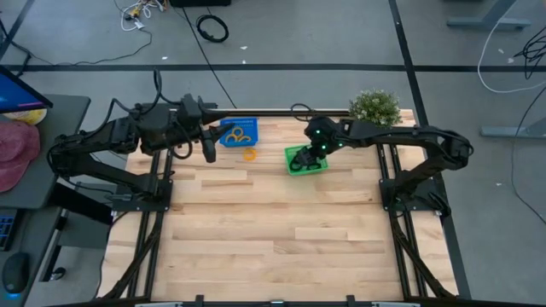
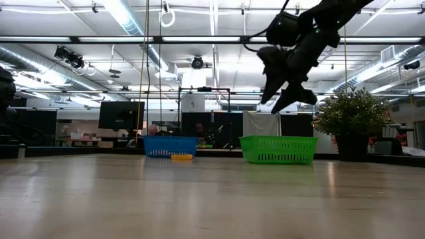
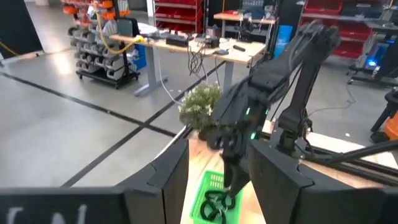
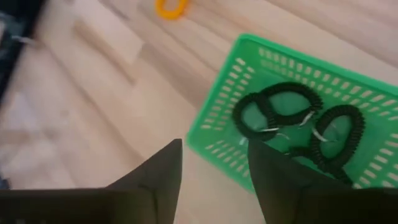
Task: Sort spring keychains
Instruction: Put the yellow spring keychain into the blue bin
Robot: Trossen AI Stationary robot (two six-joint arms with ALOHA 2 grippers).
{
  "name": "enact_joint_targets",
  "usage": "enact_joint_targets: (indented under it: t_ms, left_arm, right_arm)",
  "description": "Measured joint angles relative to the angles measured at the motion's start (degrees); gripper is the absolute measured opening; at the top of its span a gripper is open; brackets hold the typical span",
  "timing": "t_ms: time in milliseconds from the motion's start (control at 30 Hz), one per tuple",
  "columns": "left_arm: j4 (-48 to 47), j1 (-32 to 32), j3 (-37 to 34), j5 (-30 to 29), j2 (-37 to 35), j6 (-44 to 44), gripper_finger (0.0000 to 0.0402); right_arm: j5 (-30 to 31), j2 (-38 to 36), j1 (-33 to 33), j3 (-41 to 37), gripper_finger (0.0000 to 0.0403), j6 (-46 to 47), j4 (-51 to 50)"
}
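Black coiled keychains lie on the floor of the green mesh basket. Orange keychains lie in the blue basket at the far edge, and one orange keychain lies flat on the table just in front of the blue basket. My right gripper hangs open and empty above the green basket, well clear of it in the low view. My left gripper is raised beside the blue basket's left side, open and empty.
A potted plant stands at the table's far right corner, behind the green basket. The two baskets sit close together along the far edge. Bare wooden tabletop stretches over the middle and near half.
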Motion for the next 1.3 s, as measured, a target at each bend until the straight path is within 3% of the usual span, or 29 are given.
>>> enact_joint_targets:
  t_ms: [367, 467, 633, 833, 933, 1067, 1300]
  left_arm:
    - [-0.65, -0.02, 0.03, -2.74, 2.3, -4.57, 0.0165]
    - [-0.57, -0.02, -0.07, -9.0, 3.14, -8.1, 0.0165]
    - [2.21, 0.0, -0.04, -23.19, 7.0, -22.07, 0.0165]
    - [6.61, 0.29, 0.02, -31.98, 13.97, -35.16, 0.0163]
    - [2.36, 2.06, 0.0, -29.99, 16.16, -41.49, 0.0151]
    - [-7.5, 7.07, 0.0, -18.92, 17.46, -49.39, 0.0119]
    - [-11.94, 14.49, 0.0, -5.9, 21.47, -49.12, 0.0051]
  right_arm:
    - [1.08, -14.73, 1.8, 0.02, 0.0165, -1.46, -0.81]
    - [2.22, -17.91, 1.83, 0.02, 0.0158, -1.22, -0.98]
    - [4.95, -21.81, 1.83, 0.02, 0.0152, -0.99, -1.28]
    - [5.04, -23.42, 1.8, 0.02, 0.015, -1.03, -1.9]
    - [4.91, -23.76, 1.8, 0.02, 0.015, -0.86, -2.99]
    - [4.31, -24.26, 1.85, 0.02, 0.015, -0.58, -4.35]
    - [4.32, -24.41, 1.91, 0.02, 0.015, -0.53, -4.63]
